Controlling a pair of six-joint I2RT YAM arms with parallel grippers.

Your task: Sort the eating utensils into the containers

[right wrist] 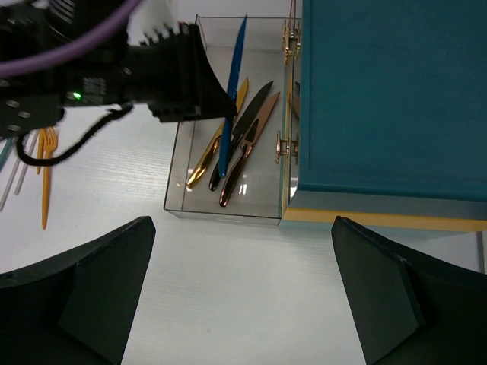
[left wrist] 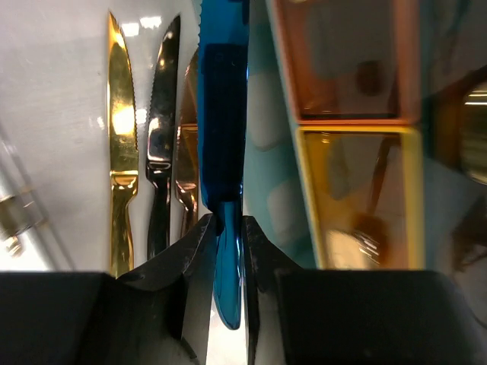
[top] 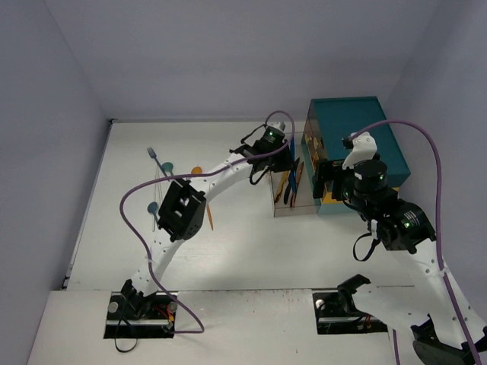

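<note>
Your L gripper (left wrist: 228,228) pinches blue knife (left wrist: 222,114) by handle, blade toward 12 o'clock; R gripper (right wrist: 242,300) wide. Probably light, stiff, slick: grip mid-handle.

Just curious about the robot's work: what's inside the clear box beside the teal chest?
In the clear box lie a gold knife, a dark knife and a copper knife. The left gripper holds a blue knife over them; its body hides part of the floor.
</note>
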